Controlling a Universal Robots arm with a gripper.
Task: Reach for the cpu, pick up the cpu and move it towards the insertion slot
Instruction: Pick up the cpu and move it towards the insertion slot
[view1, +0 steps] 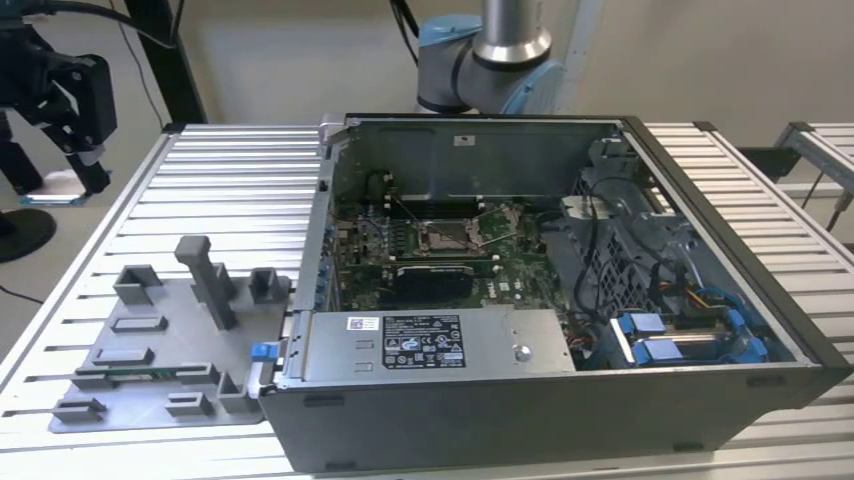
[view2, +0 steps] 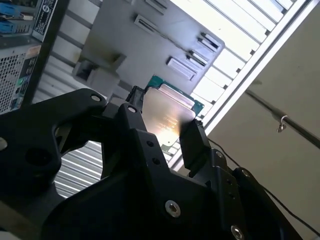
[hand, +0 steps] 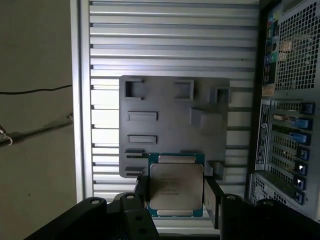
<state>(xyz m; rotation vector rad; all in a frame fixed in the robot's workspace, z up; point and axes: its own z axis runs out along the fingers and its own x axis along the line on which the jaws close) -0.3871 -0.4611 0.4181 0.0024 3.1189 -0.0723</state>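
Closest to both wrist cameras is my tool, its black links and 2 fingers pinching the cpu by 2 opposite edges. In the first wrist view the cpu's pale silvery top faces the camera, with a thin green rim showing round it. Behind it lies the grey fixture plate with its raised blocks and shallow pockets, resting on the slatted metal table. The cpu looks lifted clear of the plate, though I cannot be sure of the gap from these angles. Just beside the plate stands the open computer case, showing a perforated panel. In the exterior view the insertion slot sits on the green board inside that case. It is a silver frame round a dark centre with a thin wire lever by it, well apart from the fixture plate at the exterior view's left.
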